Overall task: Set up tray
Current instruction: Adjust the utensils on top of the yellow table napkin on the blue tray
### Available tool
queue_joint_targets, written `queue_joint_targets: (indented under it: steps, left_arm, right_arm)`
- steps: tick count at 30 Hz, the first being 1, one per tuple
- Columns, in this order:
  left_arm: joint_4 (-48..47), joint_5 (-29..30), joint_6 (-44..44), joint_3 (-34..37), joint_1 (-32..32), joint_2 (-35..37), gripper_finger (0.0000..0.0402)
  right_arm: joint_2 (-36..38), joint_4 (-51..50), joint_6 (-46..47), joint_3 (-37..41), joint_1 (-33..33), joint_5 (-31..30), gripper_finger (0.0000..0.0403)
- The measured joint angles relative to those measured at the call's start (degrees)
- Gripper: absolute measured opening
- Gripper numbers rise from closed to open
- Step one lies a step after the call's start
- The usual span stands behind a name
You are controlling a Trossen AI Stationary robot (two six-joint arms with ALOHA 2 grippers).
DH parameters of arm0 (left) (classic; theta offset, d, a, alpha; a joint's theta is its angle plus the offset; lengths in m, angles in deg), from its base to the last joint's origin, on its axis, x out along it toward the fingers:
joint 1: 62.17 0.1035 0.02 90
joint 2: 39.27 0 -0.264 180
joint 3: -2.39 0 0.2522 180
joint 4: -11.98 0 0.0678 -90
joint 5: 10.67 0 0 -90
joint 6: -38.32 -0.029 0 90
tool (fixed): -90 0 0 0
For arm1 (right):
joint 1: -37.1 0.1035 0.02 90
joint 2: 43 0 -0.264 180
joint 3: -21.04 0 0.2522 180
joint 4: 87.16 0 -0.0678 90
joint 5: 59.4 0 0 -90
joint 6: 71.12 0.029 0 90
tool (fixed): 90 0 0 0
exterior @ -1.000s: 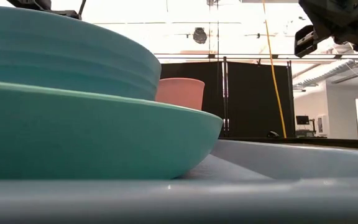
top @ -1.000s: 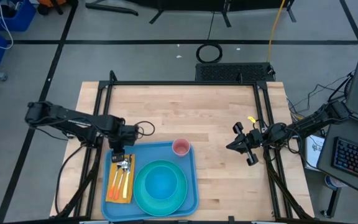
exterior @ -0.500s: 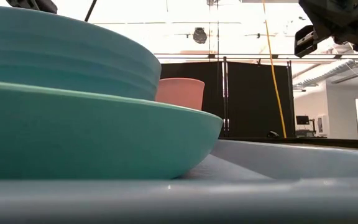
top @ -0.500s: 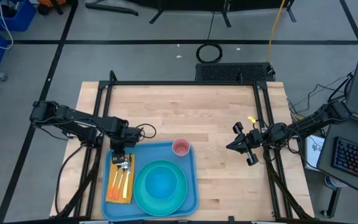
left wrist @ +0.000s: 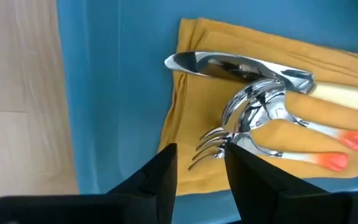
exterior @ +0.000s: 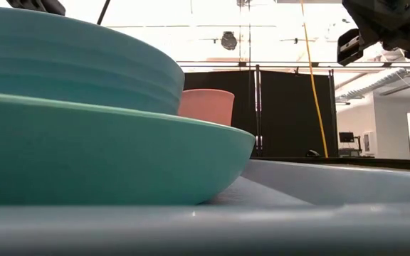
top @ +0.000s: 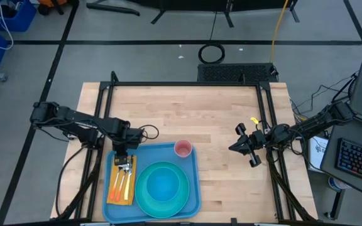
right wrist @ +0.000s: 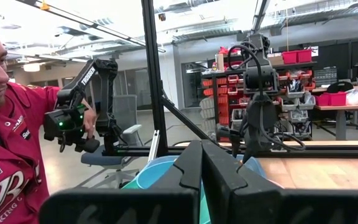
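The tray [top: 193, 188] lies at the near edge of the table [top: 219, 119], toward its left half, with its long axis running from left to right. On the tray, a yellow napkin [top: 114, 191] fills the left strip, and it carries a knife [left wrist: 241, 67], a fork [left wrist: 229, 140] and a spoon [left wrist: 272, 112] piled together; a teal plate [top: 144, 199] with a blue bowl [top: 163, 186] in it sits at the right of the napkin, and a pink cup [top: 183, 148] stands in the far right corner of the tray. The left gripper [top: 122, 155] is clearly the nearer one: it hovers over the far left corner of the tray, just above the heads of the cutlery, pointing down, its arm stretched in from the left side of the table. Its fingers [left wrist: 163, 174] stand partly apart and hold nothing; the fork tines lie just in front of them. The right gripper [top: 234, 147] waits well apart from the tray, over the right part of the table, its fingers pressed together and empty.
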Motion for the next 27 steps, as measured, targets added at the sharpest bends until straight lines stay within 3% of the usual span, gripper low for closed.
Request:
queue_joint_targets:
  steps: [13, 27]
  left_arm:
    - [0.1, -0.6, 0.2, 2.4, 0.0, 0.0, 0.0062]
    - [0.0, -2.8, 0.9, 2.3, 0.0, 0.1, 0.0009]
  right_arm:
    - [0.0, 0.0, 0.0, 0.0, 0.0, 0.0, 0.0]
    - [0.0, 0.0, 0.0, 0.0, 0.0, 0.0, 0.0]
